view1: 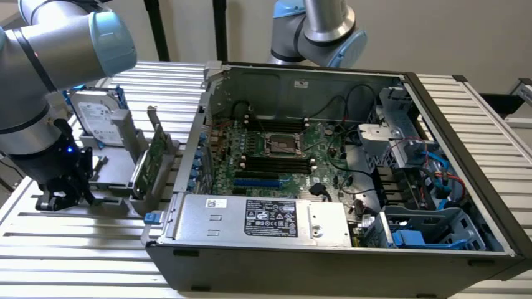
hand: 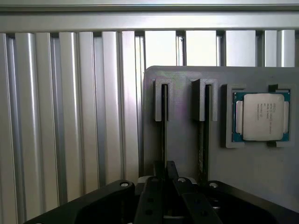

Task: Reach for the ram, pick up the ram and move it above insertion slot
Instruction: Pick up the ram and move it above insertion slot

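At the grey plastic parts holder [hand: 184,140] on the slatted aluminium surface [hand: 70,116], the black two-finger gripper [hand: 164,168] sits low over one of two upright slots. The long thin ram stick [hand: 163,130] stands edge-on in the slot farther from the square silver CPU chip [hand: 260,116] and reads as a dark line running into the gripper. The gripper looks pinched together on that top edge, with the ram not yet lifted out

Risks as I see them:
- The hold is on a thin edge only. Any tilt on the way up could bind the ram in the holder's end bracket, drag the holder along or let the stick slip
- A second dark stick [hand: 202,149] stands in the neighbouring slot just beside it, so a sideways drift could clip it
- The tall green expansion card with metal bracket [view1: 149,165] stands between the holder and the open grey computer case [view1: 332,261]. A low carry could hit it or the case wall
- An off-centre hold would leave the ram skewed against the black memory slots [view1: 278,165], and the black cables [view1: 359,93] nearby could snag it
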